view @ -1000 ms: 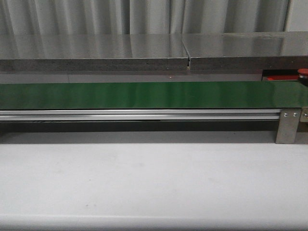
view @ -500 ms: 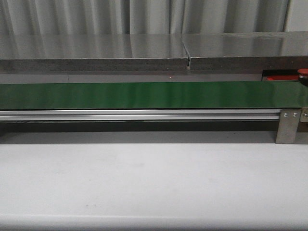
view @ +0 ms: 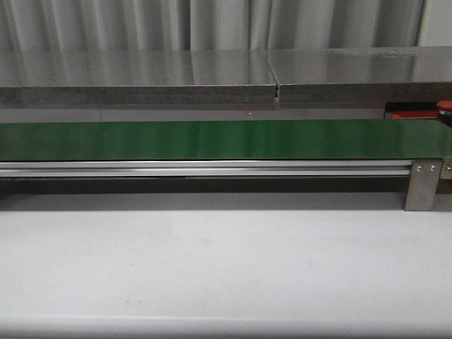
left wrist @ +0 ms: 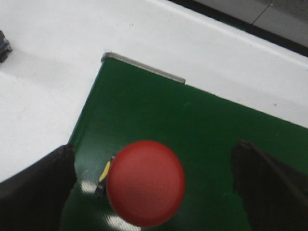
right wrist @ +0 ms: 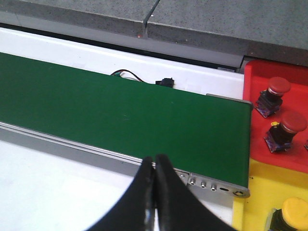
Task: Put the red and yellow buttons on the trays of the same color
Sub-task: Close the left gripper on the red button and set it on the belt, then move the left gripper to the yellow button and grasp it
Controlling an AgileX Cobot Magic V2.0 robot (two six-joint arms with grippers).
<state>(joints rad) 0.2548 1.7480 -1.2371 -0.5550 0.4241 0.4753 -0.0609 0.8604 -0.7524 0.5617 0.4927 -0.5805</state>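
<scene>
You are looking across a wide pale grey table (view: pixel 212 268) with nothing of either arm in the front view. Beyond it runs the long dark green conveyor belt (view: pixel 212 139) on its silver aluminium rail (view: pixel 205 168), held at the right end by a grey metal bracket with two screws (view: pixel 424 185). Behind the belt you see a speckled grey stone-like shelf (view: pixel 141 78) and pale curtains (view: pixel 106 25).

At the far right of the front view a sliver of the flat bright red tray (right wrist: pixel 276 122) peeks out past the belt end. Your right wrist camera shows it better: it lies just beyond the belt's end, with a flat yellow tray (right wrist: pixel 262 192) touching it on the near side. On the red tray stand two small red-capped buttons with dark bases, one (right wrist: pixel 274 94) farther back and one (right wrist: pixel 285 130) nearer the yellow tray. A yellow-capped button (right wrist: pixel 291 214) sits on the yellow tray at the frame edge.

Your right gripper (right wrist: pixel 154 166) hangs over the belt's near rail with its two black fingers pressed together, holding nothing.

Your left gripper (left wrist: pixel 154 168) is spread wide above the other end of the belt, its dark fingers (left wrist: pixel 36 185) well apart. Between them, resting on the belt near its edge, is a glossy round red button (left wrist: pixel 145 183); neither finger touches it.
</scene>
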